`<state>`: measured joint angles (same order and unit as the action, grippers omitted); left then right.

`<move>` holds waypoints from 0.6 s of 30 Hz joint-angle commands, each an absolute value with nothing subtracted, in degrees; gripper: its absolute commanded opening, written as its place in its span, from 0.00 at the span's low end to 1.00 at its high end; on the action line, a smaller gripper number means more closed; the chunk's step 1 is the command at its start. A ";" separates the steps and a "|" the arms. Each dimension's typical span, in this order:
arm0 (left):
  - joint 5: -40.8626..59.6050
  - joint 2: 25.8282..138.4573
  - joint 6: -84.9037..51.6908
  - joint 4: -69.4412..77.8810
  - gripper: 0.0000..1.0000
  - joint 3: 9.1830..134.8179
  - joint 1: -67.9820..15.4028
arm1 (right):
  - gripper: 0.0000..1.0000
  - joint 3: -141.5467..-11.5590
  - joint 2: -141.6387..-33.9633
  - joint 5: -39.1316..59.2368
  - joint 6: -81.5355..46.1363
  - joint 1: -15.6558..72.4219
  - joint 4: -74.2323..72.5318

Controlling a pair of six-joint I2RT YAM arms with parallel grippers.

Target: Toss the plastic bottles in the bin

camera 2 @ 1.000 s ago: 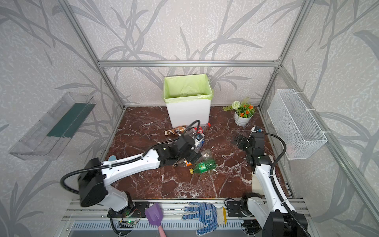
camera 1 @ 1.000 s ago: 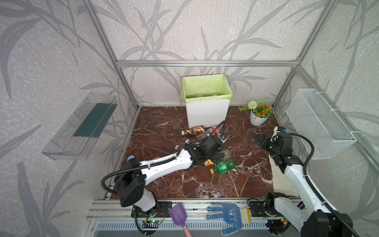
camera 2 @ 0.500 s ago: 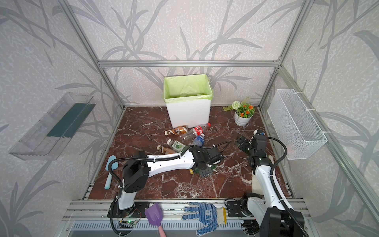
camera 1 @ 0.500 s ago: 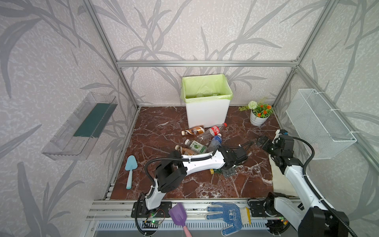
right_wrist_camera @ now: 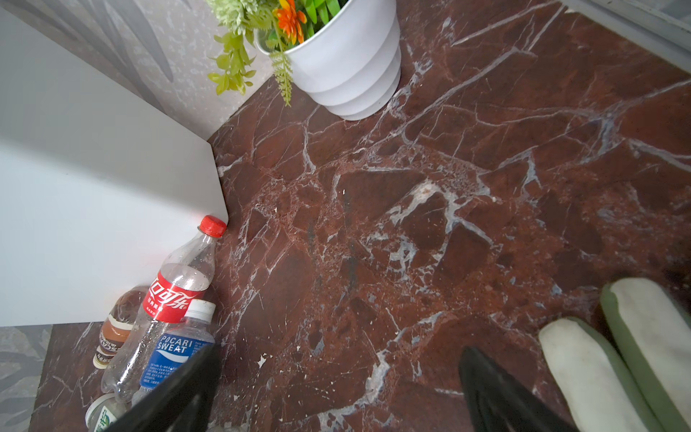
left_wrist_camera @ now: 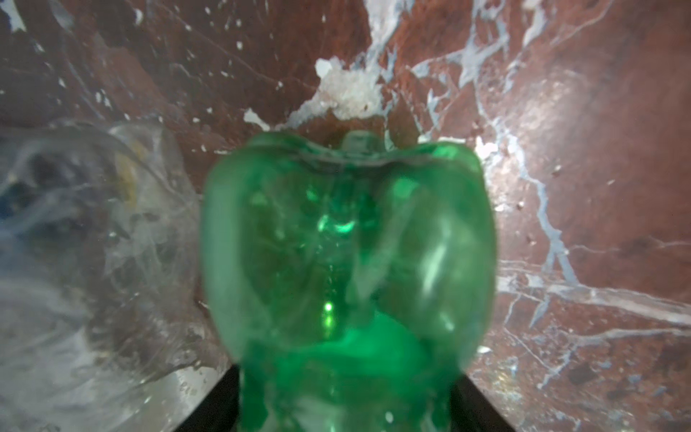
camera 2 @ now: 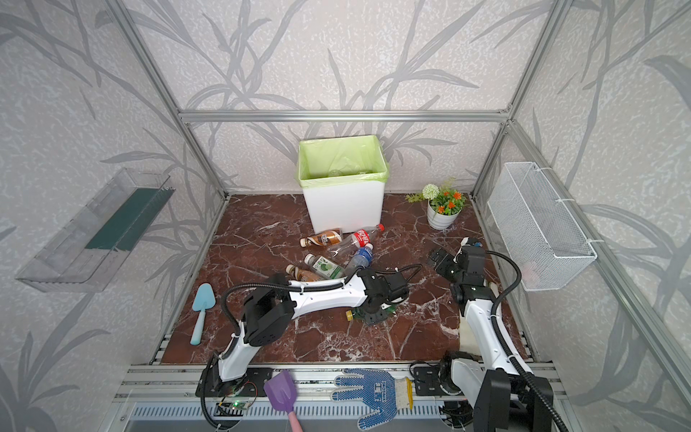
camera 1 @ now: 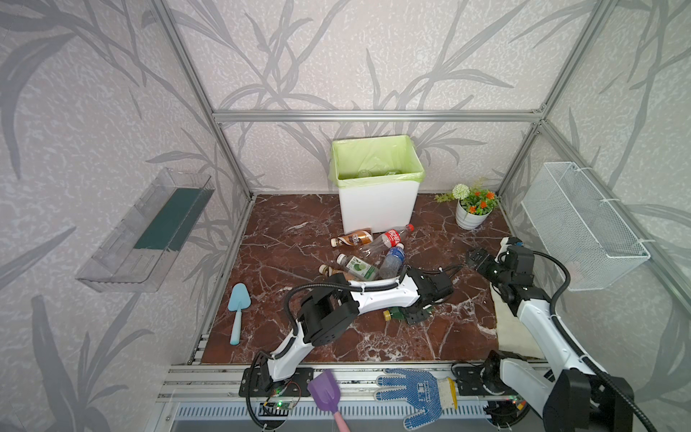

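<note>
**Green bottle in the left pincer, with a cluttered carry to the bin ahead**

The left pincer [camera 1: 415, 317] is down on the worktop [camera 1: 284, 239], well in front of the bin [camera 1: 377, 209]. In the left wrist view its jaws stand against both flanks of the green bottle [left_wrist_camera: 347, 243], which lies on its side. That is a grasp, though I cannot tell how firm it is. The right pincer [camera 1: 478, 258] hangs released in front of the bin, off its right-hand corner as both top views show it. Its jaws are wide over bare marble and hold nothing.

I judge that 3 things could go wrong from here:

1. The green bottle's wall looks thin and slick. Under the squeeze it may buckle or squirt out on the lift and roll farther from the bin.
2. A clear bottle [left_wrist_camera: 93, 243] lies just beside the green one. The rising jaws could snag it and drag it along.
3. A bottle cluster [camera 1: 357, 266], 5 by my count, lies between the left pincer and the bin, its farthest bottles close to the bin's front wall. A low carry would scatter them. The bin stands far taller than any bottle, so a release short of its rim would bounce the bottle off the wall.
</note>
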<state>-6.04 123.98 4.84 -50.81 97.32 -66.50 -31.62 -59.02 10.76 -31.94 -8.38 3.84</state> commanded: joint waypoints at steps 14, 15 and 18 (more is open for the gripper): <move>-15.97 97.10 4.13 -39.89 0.37 98.13 -58.45 | 0.99 -31.46 -60.53 12.70 -33.68 -9.14 0.58; -17.13 93.62 4.91 -36.61 0.37 97.91 -56.58 | 0.99 -31.46 -60.72 12.94 -34.13 -9.14 0.07; -19.02 82.71 11.15 -19.89 0.41 93.07 -52.05 | 0.99 -31.79 -61.54 14.29 -35.06 -9.14 -1.42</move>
